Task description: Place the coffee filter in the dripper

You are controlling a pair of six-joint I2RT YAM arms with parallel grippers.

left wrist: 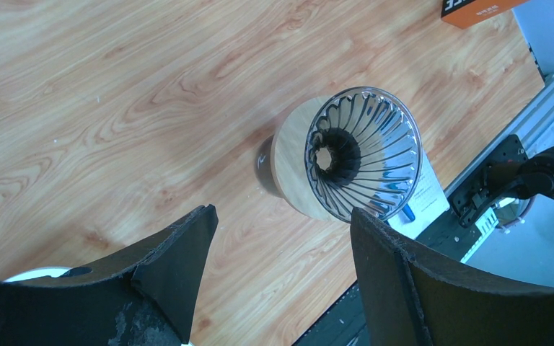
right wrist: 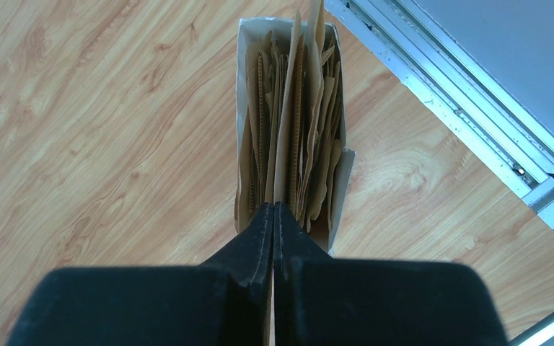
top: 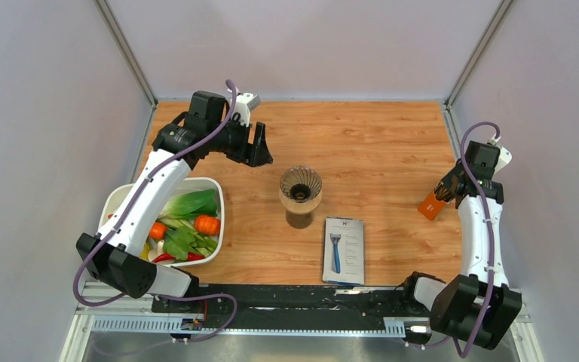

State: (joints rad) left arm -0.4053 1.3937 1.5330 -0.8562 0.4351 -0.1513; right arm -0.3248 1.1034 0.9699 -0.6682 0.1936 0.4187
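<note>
A wooden table is seen from above, with two white-and-black robot arms mounted at its near edge. At the table's centre stands the dripper, a small translucent brownish cone with spiral ribs and a dark centre hole, upright on a pale wooden collar and dark base. Its cone is bare inside. The left gripper hangs in the air beyond and to the left of the dripper, well apart from it, its two black fingers spread wide and holding nothing. At the right edge of the table, the right gripper reaches down into a narrow open-topped carton – orange outside, white inside – packed with upright sheets of tan paper. Its fingers are pressed tightly together, and one coffee filter, a thin light-tan paper sheet with a crimped seam, runs straight into the line where they meet, so it looks pinched by its edge; it is still standing in the carton among the others. Near the left arm sits a white rounded tub of leafy greens, small orange pumpkins and red chillies. Just in front of the dripper lies a flat grey packet showing a blue razor.
</note>
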